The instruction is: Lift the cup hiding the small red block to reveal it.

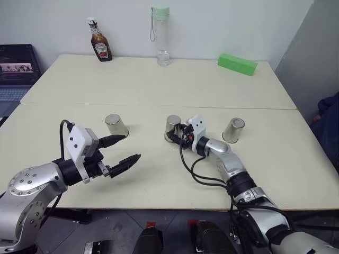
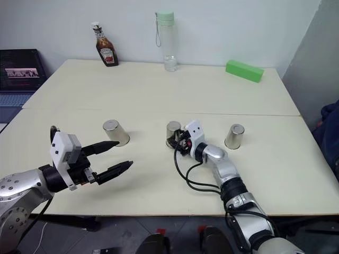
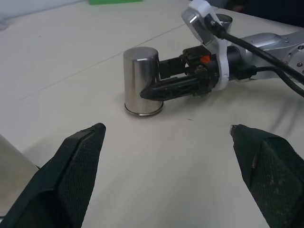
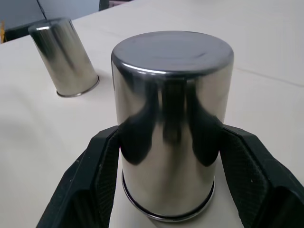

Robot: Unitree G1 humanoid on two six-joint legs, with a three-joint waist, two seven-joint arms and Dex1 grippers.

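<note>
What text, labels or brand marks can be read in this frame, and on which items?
No text reads clearly.
Ketchup bottle: it has a label, too small to read.
Laptop screen: content showing, too blurred to read.
Three steel cups: plain, unmarked.
Clear water bottle and green block: no print visible.

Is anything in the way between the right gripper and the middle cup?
Nothing visible. The right gripper is shut on the middle cup, one finger on each side, the cup upside down on the table.
</note>
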